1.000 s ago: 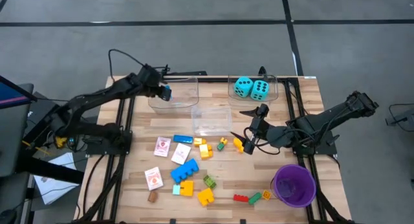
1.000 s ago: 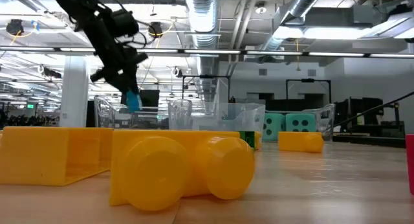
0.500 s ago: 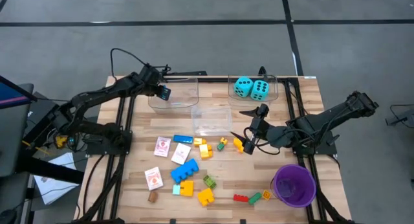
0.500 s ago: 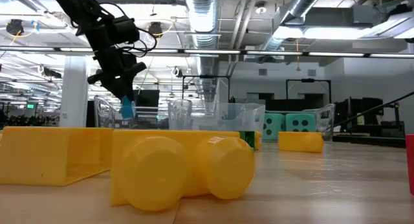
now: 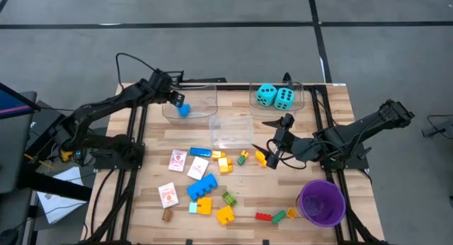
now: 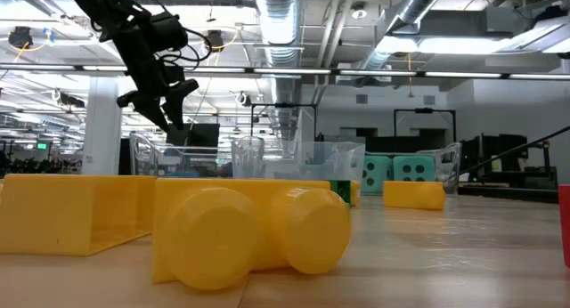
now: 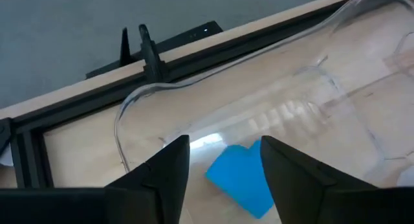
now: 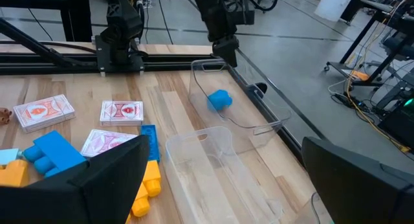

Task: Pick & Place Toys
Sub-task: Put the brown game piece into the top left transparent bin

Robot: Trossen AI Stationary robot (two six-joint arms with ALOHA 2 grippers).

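Small blue plastic brick [image 5: 184, 110] lies in the clear plastic bin [image 5: 205, 96], directly below left gripper [image 5: 175, 98], fingers spread, holding nothing. Right gripper [image 5: 272, 151], wide open, is nearer the loose desk toys.

purple cup [image 6: 565, 223] cropped (low view), R fingertips offscreen

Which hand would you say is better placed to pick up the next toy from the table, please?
Probably the right hand: it hangs open high over the table. The left hand is above the far clear bin, where the blue brick lies.
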